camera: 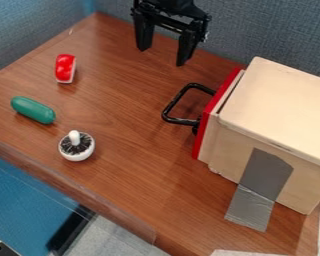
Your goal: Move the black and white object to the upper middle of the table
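1. Above the table's (129,170) far side, the claw (163,56) hangs wide open, gripping nothing.
2. Near the lower-left edge sits the black and white object (76,146), apart from the green toy (33,110) and red toy (65,68).

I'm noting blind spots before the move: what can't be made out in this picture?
All in the camera view:
- wooden box: inside hidden behind its red front; right end cut off by the edge
- black and white object: underside, hidden by its own body
- arm above the gripper: cut off by the top edge
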Robot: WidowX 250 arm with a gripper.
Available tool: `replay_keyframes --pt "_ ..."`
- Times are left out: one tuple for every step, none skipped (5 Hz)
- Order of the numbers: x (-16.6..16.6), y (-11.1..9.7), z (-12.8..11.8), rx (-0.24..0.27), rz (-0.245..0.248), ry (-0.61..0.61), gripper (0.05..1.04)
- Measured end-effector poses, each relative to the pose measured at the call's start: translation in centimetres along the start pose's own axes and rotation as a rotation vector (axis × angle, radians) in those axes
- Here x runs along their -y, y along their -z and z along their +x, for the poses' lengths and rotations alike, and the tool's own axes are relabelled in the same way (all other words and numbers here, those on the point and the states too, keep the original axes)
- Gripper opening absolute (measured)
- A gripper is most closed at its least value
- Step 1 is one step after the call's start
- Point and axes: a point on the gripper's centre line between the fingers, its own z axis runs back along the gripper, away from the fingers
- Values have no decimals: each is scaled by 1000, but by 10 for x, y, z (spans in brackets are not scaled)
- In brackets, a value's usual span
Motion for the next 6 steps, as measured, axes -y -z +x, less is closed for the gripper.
replay_keyframes --pt "1 12 -3 -29 -5 2 1001" --pt "-21 27 -36 -70 -26 -38 1001" --pt "-36 30 -68 -74 -15 -61 1001" --pt "-50 33 -100 -63 -3 -82 1001" --pt "-51 43 -114 -66 -2 -54 1001" --pt "-59 54 -120 -68 22 -47 1001"
